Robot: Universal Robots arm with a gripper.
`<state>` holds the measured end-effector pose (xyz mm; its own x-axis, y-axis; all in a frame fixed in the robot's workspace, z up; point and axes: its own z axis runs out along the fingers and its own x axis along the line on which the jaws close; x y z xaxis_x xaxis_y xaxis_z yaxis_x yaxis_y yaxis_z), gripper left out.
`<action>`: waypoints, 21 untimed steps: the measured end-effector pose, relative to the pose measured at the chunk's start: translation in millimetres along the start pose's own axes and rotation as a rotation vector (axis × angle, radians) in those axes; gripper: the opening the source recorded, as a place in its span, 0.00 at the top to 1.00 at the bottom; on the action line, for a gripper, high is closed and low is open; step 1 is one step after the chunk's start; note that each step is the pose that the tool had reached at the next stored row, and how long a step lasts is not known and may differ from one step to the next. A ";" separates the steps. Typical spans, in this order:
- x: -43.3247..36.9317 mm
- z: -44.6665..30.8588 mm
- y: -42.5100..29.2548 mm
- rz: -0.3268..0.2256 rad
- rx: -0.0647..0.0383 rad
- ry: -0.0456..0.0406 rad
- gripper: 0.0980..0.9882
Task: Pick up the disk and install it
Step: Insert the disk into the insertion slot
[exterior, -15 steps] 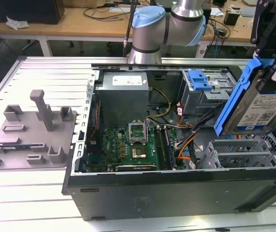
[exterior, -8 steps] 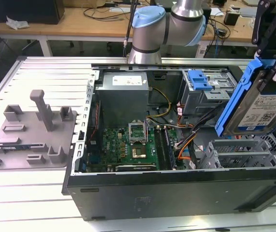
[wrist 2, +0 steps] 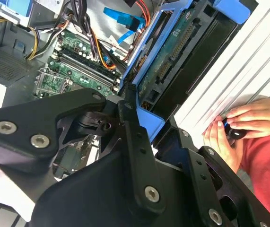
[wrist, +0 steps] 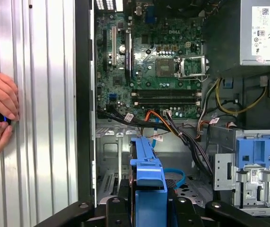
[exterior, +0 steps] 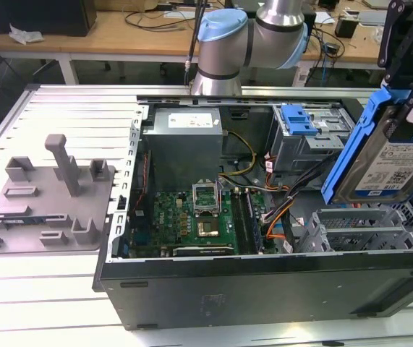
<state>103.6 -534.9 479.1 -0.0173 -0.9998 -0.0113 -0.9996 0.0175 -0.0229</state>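
— Saw the hand (exterior: 409,94) closed on anything?
— Clamped on the disk (exterior: 393,168), held aloft, tilted on edge.
— Placed where?
— Hung over the open computer case (exterior: 264,283), above the drive cage (exterior: 369,228) at the exterior view's right.

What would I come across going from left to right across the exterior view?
grey fixture plate → grey power supply box → blue plastic tab on the drive cage → the disk, gripped in the claw above the open case.

disk (exterior: 396,163) held aloft, computer case (exterior: 264,289) below
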 end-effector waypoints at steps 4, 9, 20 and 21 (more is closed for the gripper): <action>0.0 0.7 0.0 0.002 0.000 0.0002 0.70; 0.0 1.1 0.0 -0.018 0.000 -0.0003 0.70; 5.6 10.6 -2.0 -0.029 0.000 -0.0004 0.70; 5.6 10.8 -2.0 -0.029 0.000 -0.0005 0.70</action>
<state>105.8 -540.4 468.3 0.0120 -0.9999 -0.0111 -0.9997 -0.0117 -0.0229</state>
